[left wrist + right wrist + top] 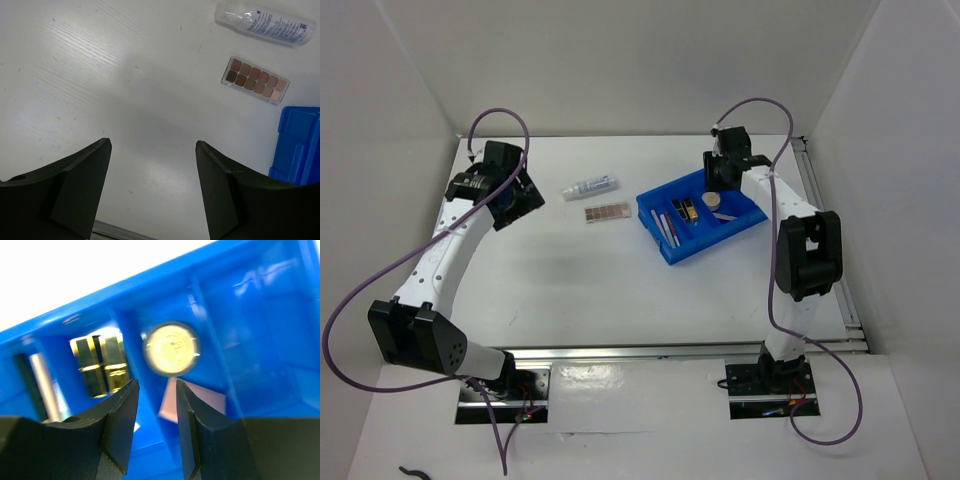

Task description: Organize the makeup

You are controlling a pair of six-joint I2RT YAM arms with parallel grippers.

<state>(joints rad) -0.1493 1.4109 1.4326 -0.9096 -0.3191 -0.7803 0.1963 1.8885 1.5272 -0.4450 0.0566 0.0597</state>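
Two pieces of the makeup lie on the white table: a clear tube and a brown eyeshadow palette. The blue bin holds a round beige compact, black-gold cases, a pink square pad and thin sticks. My right gripper hovers over the bin just short of the compact, its jaws a narrow gap apart with nothing between them. My left gripper stands wide open over bare table, left of the palette.
White walls enclose the table on the left, back and right. A metal rail runs along the near edge by the arm bases. The bin's corner shows at the right of the left wrist view.
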